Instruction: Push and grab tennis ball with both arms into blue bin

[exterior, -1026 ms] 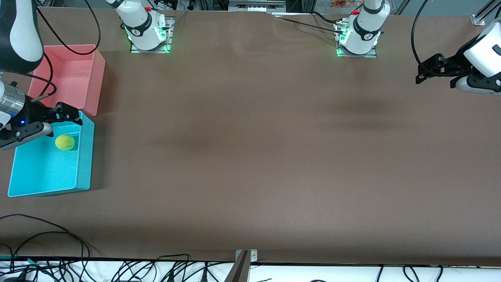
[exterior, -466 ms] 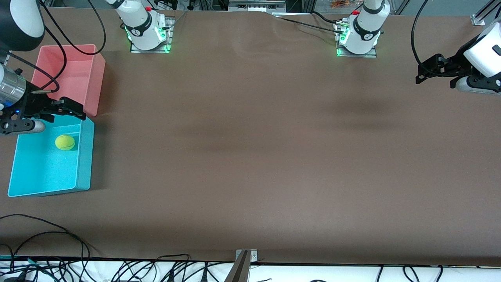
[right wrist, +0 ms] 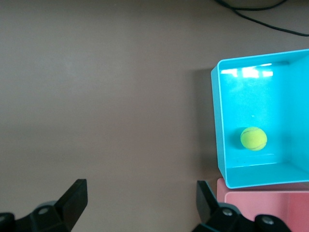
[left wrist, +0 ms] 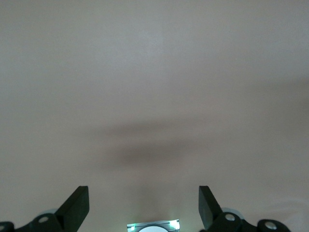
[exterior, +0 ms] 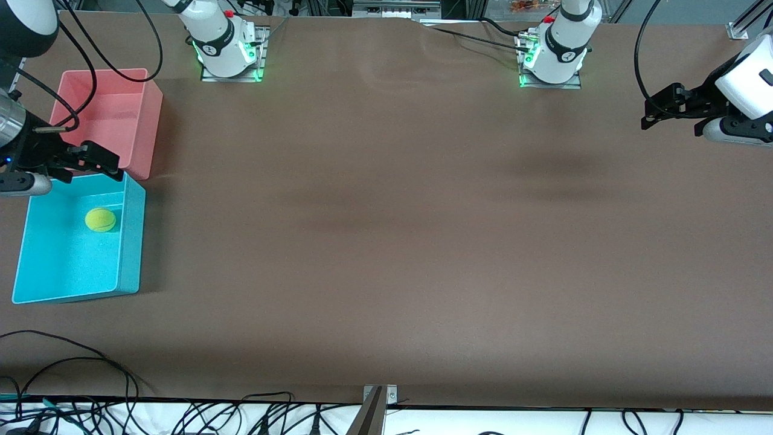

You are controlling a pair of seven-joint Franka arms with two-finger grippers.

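At the right arm's end of the tabletop [exterior: 386, 241], near the edge there, we see the blue bin [exterior: 134, 241] with the tennis ball [exterior: 100, 219] lying inside it, close to the bin's wall that faces the pink-red bin [exterior: 151, 121]. The pink-red bin stands just beside the blue one, farther from the front camera, and the two look to be touching or nearly so. We find the right gripper [exterior: 99, 162] in the air over the line where the two bins meet, its jaws wide open and holding nothing; the right wrist view shows the ball [right wrist: 253, 138] resting free on the bin's floor [right wrist: 241, 96]. We see the left gripper [exterior: 655, 112] over the left arm's end of the tabletop, waiting, its jaws spread wide and empty above bare brown surface.
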